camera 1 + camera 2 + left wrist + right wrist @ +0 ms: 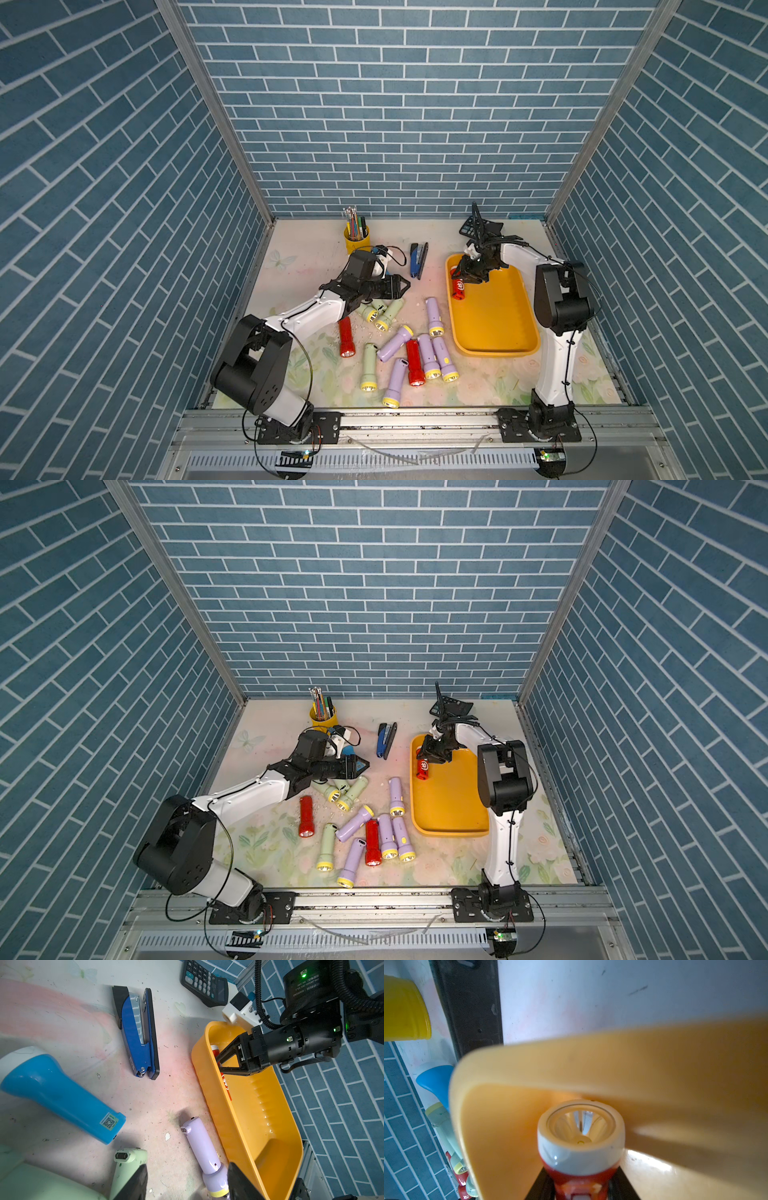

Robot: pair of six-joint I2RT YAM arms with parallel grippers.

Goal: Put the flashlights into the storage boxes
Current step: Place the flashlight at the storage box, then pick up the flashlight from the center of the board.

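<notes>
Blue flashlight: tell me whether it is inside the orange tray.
No, the blue flashlight lies on the table near the stapler, outside the orange tray.

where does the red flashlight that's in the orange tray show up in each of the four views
top view: red flashlight in the orange tray's far-left corner
top view: same corner
left wrist: a red strip behind the tray wall, under the right gripper
right wrist: fills the foreground, lens toward the camera, between the jaws
shared landmark: the orange tray
</notes>
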